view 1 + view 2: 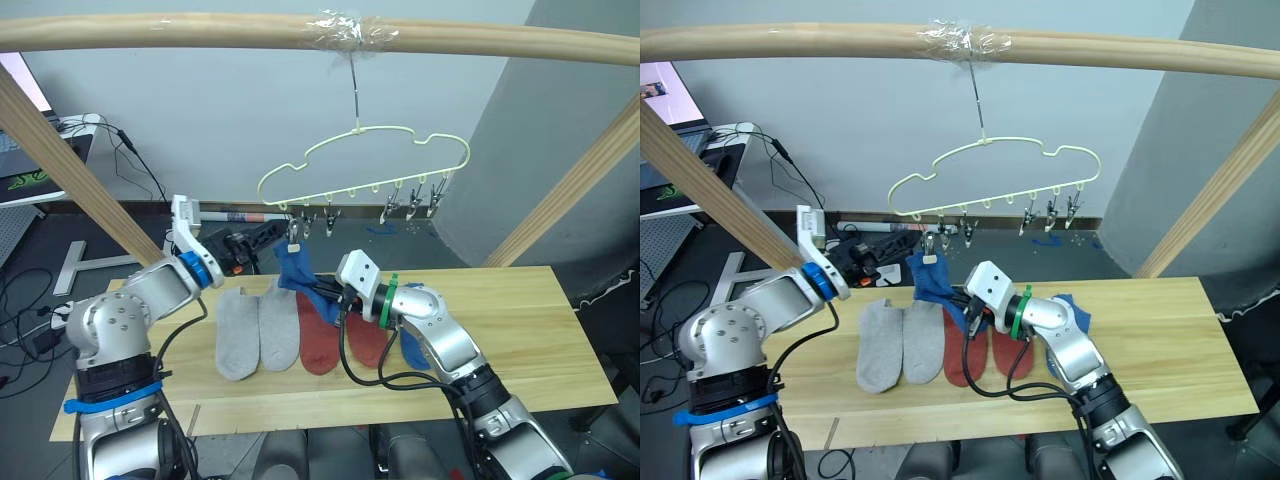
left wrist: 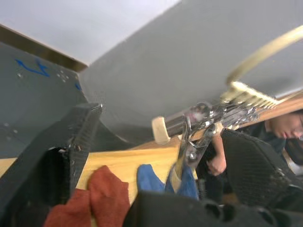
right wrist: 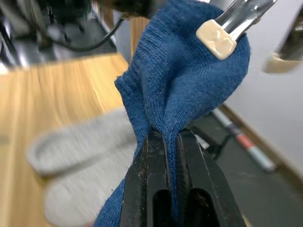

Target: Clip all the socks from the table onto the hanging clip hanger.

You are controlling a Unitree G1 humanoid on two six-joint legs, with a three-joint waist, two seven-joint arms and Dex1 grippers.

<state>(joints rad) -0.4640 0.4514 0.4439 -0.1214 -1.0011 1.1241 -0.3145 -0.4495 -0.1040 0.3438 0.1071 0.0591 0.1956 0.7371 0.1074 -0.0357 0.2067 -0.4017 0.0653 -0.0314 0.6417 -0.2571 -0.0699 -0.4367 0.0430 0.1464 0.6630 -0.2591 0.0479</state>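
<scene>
Currently we have the right gripper (image 3: 173, 142) clenched on a blue sock (image 3: 184, 80), holding it up under the clip hanger (image 1: 365, 165) so its leftmost clip (image 3: 227, 28) bites the cuff; left gripper (image 2: 156, 156) released beside it.

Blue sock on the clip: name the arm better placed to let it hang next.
Right. The right hand is shut on the blue sock, which a clip of the hanger already pinches; the left hand is open, off to the side.
</scene>
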